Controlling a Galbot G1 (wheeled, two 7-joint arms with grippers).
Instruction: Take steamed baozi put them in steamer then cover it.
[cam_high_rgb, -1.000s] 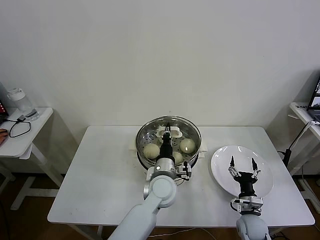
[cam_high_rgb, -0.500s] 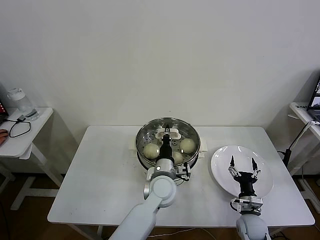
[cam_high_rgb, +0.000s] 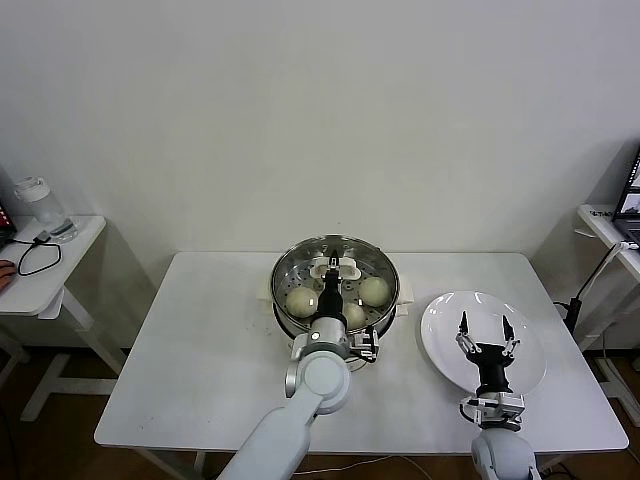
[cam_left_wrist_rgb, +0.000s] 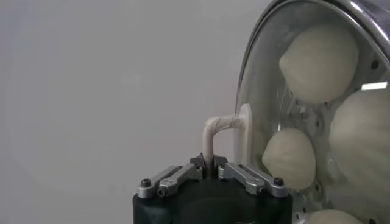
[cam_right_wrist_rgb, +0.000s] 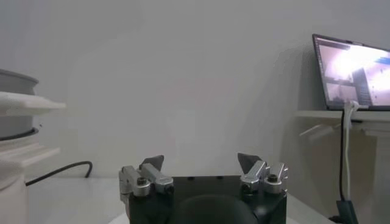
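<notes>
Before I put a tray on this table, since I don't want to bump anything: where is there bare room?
Free: the table on the robot's left of the steamer, and the near edge by the left arm. Crowded: the middle, where the left gripper holds the cover on the steamer, and the right side, where the plate lies under the open right gripper.

Left claw (cam_high_rgb: 331, 270) clamped, right claw (cam_high_rgb: 485, 325) agape

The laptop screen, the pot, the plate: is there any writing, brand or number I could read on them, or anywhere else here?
None can be read.
Laptop: screen glows with blurred shapes, no legible text.
Steamer and its cover, held by the left gripper: no label visible.
White plate under the right gripper: plain.
Jar on the side table: any marking is too small to tell.
</notes>
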